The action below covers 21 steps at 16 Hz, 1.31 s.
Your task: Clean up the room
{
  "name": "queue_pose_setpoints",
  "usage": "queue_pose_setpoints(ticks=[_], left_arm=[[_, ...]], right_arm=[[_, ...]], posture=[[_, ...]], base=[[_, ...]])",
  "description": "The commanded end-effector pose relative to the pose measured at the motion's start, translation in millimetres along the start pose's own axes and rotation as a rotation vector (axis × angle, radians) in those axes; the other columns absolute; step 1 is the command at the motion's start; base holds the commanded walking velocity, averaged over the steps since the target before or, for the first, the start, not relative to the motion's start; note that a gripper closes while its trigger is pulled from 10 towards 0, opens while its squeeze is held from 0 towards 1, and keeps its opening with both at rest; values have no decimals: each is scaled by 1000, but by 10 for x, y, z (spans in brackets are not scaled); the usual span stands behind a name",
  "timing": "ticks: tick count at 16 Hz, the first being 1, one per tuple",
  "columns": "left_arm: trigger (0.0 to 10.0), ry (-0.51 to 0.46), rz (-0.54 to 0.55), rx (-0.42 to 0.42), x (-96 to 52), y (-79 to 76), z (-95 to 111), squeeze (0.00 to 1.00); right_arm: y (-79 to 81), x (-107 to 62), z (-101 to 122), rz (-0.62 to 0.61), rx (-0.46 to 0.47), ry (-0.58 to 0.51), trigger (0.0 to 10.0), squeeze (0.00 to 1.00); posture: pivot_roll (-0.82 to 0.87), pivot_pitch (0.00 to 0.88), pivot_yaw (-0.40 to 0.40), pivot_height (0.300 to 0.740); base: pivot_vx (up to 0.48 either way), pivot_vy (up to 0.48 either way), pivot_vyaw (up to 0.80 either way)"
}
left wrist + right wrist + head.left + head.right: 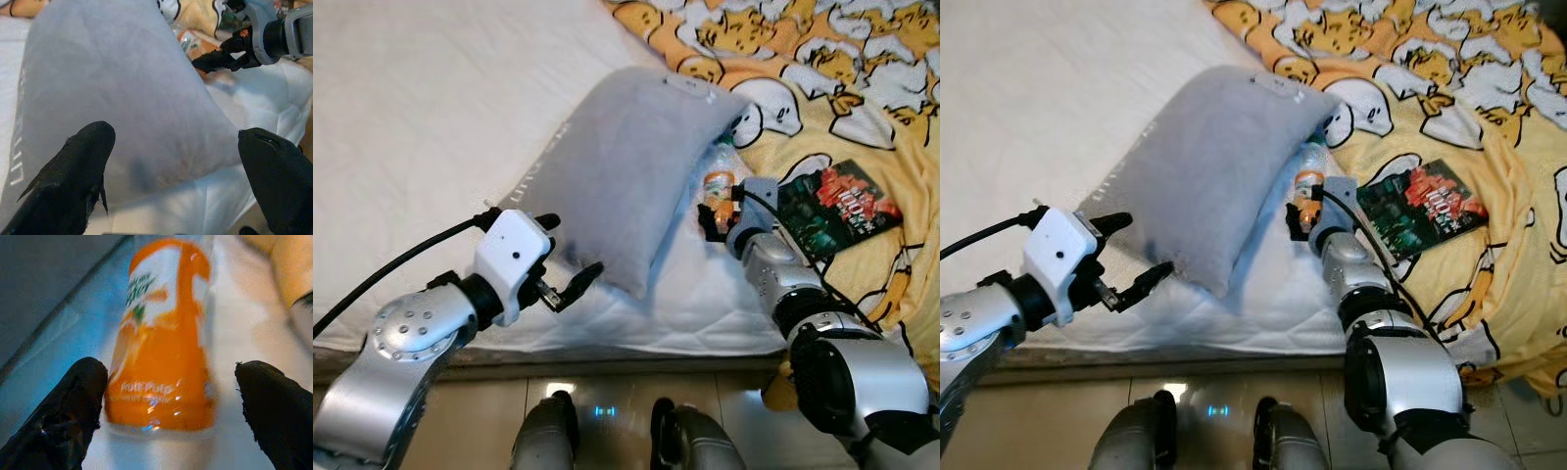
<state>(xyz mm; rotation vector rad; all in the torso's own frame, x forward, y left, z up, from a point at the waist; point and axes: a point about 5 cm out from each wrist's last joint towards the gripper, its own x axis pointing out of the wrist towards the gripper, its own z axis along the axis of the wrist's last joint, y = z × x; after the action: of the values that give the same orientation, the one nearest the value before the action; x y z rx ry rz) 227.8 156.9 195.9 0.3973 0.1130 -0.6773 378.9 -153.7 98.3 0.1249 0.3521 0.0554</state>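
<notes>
The left tool (551,257), released, straddles the grey pillow's (626,171) near corner on the bed (421,117), hovering above it, while the right tool (171,401), also released, flanks the orange bottle (164,340) lying alongside.

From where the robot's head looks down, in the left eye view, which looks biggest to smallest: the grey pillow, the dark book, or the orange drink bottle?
1. Grey pillow, clearly largest.
2. Dark book, lying on the yellow blanket.
3. Orange drink bottle, smallest, though the pillow and the right gripper partly hide it.
</notes>
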Motion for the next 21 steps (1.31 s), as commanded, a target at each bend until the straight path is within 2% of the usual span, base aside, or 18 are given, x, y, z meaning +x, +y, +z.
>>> queue_pose_setpoints(ticks=[1, 3, 4, 5, 8, 11, 16, 19, 21], left_arm=[[10000, -1, -16, 5, -57, -31, 37, 765], [10000, -11, -16, 5, -104, -32, 78, 765], [10000, -28, -30, -1, -139, -58, 116, 769], [10000, -39, -48, -9, -150, -88, 127, 769], [10000, -42, -98, -37, -150, -142, 113, 773], [10000, -37, -107, -37, -111, -124, 117, 765], [10000, -46, -109, -32, -65, -116, 112, 765], [10000, -79, -81, -72, 7, -118, 94, 761], [10000, -85, -44, -115, 66, -114, 57, 753]], right_arm=[[1, 2, 1, 0, 46, -4, 10000, 0], [27, 7, 19, 6, 46, -15, 7765, 0], [33, 9, 36, 6, 50, -25, 1020, 0], [35, 10, 50, 9, 61, -35, 431, 0], [44, 9, 38, 10, 60, -37, 745, 0], [16, 7, 31, -8, 51, -29, 0, 0], [-49, -1, 26, -40, 61, -29, 0, 0], [-118, -14, 106, -62, 136, -101, 0, 0], [-161, -48, 180, -33, 167, -199, 0, 0]], posture=[[281, 332, -57, 740], [300, 343, -58, 740], [303, 341, -65, 740], [297, 336, -70, 740], [282, 315, -72, 740], [280, 301, -68, 740], [264, 265, -72, 740], [225, 219, -82, 740], [182, 174, -73, 740]], base=[[0, 0, 0], [0, 0, 0], [0, 0, 0], [0, 0, 0], [0, 0, 0], [0, 0, 0], [0, 0, 0], [0, 0, 0], [0, 0, 0]])
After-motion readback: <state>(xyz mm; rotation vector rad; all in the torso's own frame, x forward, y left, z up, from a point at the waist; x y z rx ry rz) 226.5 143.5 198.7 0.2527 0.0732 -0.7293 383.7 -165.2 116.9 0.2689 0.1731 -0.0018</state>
